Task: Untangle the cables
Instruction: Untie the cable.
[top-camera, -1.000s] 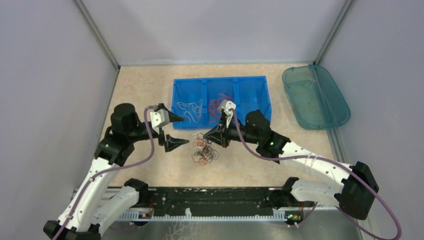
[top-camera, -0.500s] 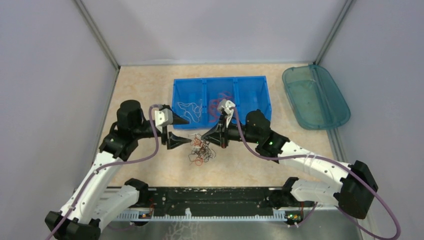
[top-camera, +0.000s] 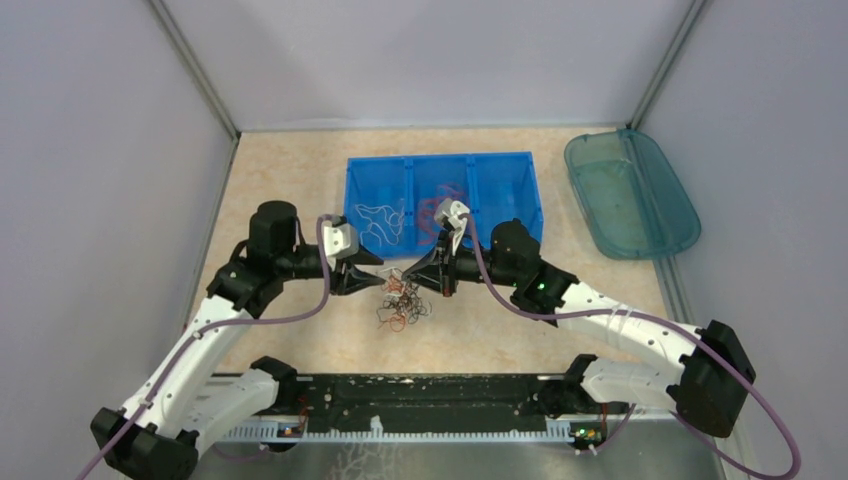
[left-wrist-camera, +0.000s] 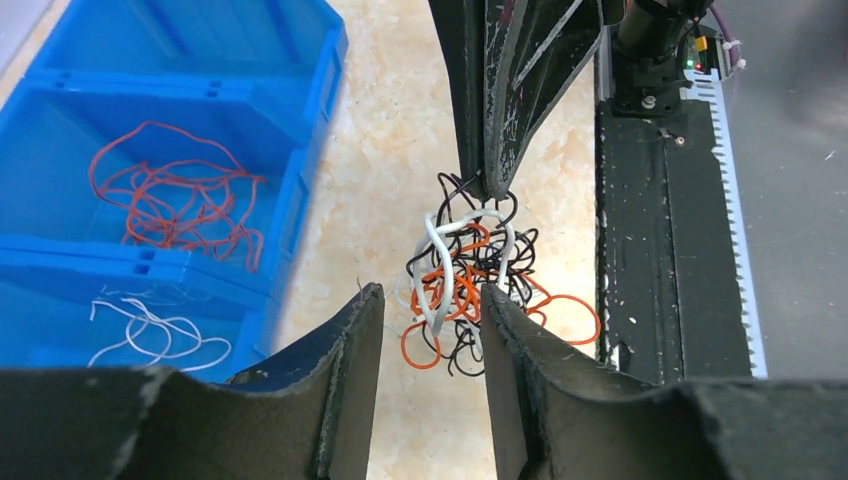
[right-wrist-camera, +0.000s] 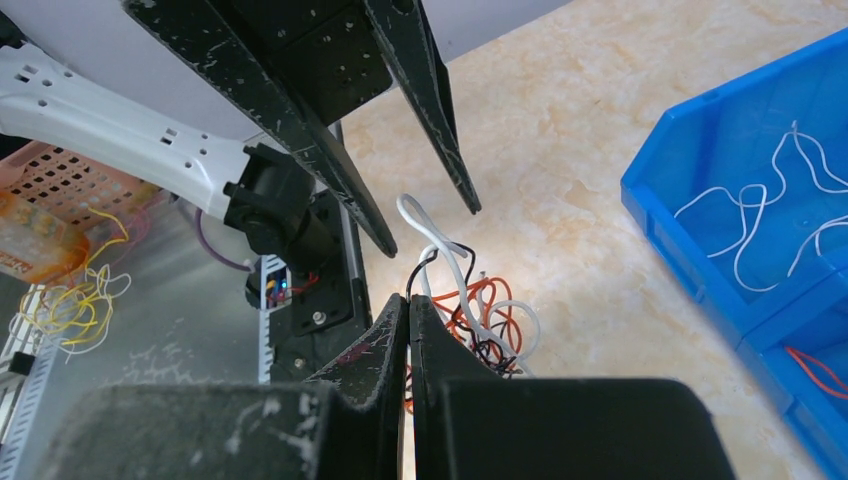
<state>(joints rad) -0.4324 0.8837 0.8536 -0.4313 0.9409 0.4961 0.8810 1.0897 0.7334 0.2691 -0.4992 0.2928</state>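
Observation:
The cables (top-camera: 402, 300) are a small tangle of black, red-orange and white wires held above the beige tabletop, in front of the blue bin. My right gripper (top-camera: 406, 279) is shut on a black wire (right-wrist-camera: 418, 272) at the top of the bundle (right-wrist-camera: 480, 312), and the rest hangs below its tips (right-wrist-camera: 409, 298). My left gripper (top-camera: 380, 272) faces it from the left, open with a narrow gap. In the left wrist view the tangle (left-wrist-camera: 470, 280) lies just beyond the left gripper (left-wrist-camera: 430, 292), with a white loop between the fingertips.
The blue three-compartment bin (top-camera: 440, 160) stands behind the tangle. It holds loose white wires (top-camera: 380, 220) on the left and red-orange wires (top-camera: 435, 215) in the middle. A teal tray (top-camera: 630, 195) lies at the back right. The black base rail (top-camera: 420, 400) runs along the near edge.
My left gripper has moved down a little beside the tangle, and its jaws have narrowed. The right gripper has stayed shut in the same place.

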